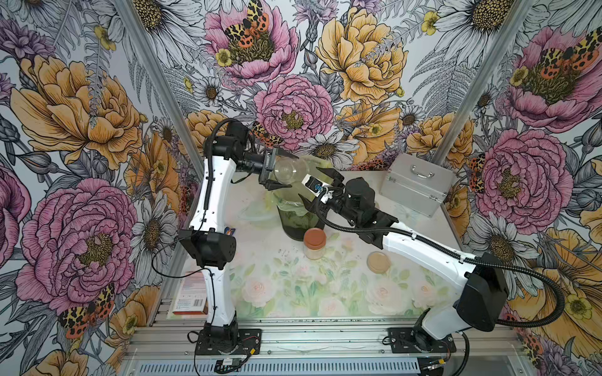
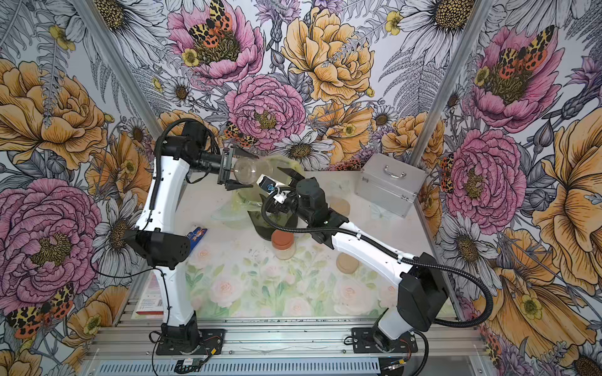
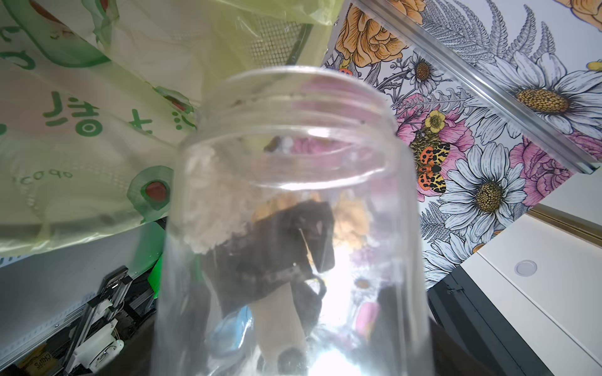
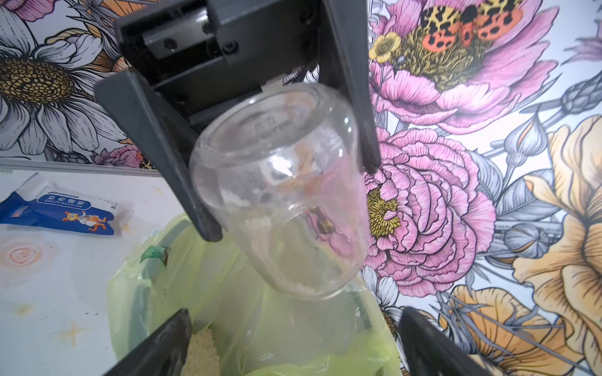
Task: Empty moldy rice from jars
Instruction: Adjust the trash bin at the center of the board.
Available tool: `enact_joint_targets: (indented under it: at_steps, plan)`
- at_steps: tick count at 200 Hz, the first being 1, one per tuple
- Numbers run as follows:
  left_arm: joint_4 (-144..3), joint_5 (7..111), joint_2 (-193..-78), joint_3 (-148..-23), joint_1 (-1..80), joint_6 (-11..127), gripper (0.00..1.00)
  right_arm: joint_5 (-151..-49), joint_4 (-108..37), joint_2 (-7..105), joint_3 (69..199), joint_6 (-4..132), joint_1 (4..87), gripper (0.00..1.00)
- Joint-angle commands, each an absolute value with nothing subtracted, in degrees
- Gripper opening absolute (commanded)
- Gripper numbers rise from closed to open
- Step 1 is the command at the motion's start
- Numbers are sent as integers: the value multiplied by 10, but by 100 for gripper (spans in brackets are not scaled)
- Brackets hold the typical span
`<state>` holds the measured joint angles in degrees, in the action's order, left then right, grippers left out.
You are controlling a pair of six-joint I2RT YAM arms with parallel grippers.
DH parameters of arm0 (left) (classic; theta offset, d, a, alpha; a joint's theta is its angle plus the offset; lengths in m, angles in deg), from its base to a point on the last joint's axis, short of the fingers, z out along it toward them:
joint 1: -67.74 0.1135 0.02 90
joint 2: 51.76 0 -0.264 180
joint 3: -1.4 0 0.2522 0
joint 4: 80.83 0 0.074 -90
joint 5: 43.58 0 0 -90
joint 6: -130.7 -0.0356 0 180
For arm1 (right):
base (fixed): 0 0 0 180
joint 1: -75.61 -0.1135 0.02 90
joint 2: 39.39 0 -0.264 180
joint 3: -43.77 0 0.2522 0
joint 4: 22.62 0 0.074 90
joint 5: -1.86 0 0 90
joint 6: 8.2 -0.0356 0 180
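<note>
Step in hand: tipping the open jar out over the bin; judged nearly done, not finished.
Left gripper: clenched on the open jar, one finger on each side of its base half, raised at upper centre of both top views.
Right gripper: released, jaws spread wide and grasping nothing; just right of and below the jar's mouth in both top views, over the bin.
Open jar, long axis: base toward the left of the frame inside the left gripper, mouth toward the right and tilted down at the yellow-green bag lining the bin.
Moldy rice: mostly out; a pale clump stuck to the inner wall short of the neck, a few grains at the lip; a heap already in the bag at the lower edge of the right wrist view.
Relation that matters: mouth above the bag's opening, clump short of the lip, so probably a steeper tilt or a shake from the left arm; right gripper close enough to be knocked.
Lidded jar: upright at centre of both top views, below the bin, reddish-brown lid on, rice inside; nearer the right gripper than the left.
Beige lid: flat on the table, right of the lidded jar, apart from it.
Third jar: cannot tell from these views.
</note>
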<state>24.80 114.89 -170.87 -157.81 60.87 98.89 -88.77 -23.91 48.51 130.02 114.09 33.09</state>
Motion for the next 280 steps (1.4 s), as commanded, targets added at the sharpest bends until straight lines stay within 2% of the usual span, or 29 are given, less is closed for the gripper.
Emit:
enact_joint_targets:
  at_steps: [1, 42, 97, 162, 280]
  plan:
    - [234, 1184, -1706, -1598, 612, 997, 0, -889, -147, 488, 1292, 1225, 332, 100]
    - [233, 1186, -1712, -1603, 599, 999, 0, -898, -104, 518, 1296, 1330, 330, 100]
    - [234, 1188, -1726, -1622, 593, 1007, 0, -910, -96, 554, 1312, 1369, 329, 100]
    - [234, 1188, -1720, -1609, 588, 1001, 0, -873, -58, 594, 1342, 1351, 331, 100]
    - [235, 1187, -1705, -1593, 584, 994, 0, -870, -102, 624, 1395, 1300, 332, 99]
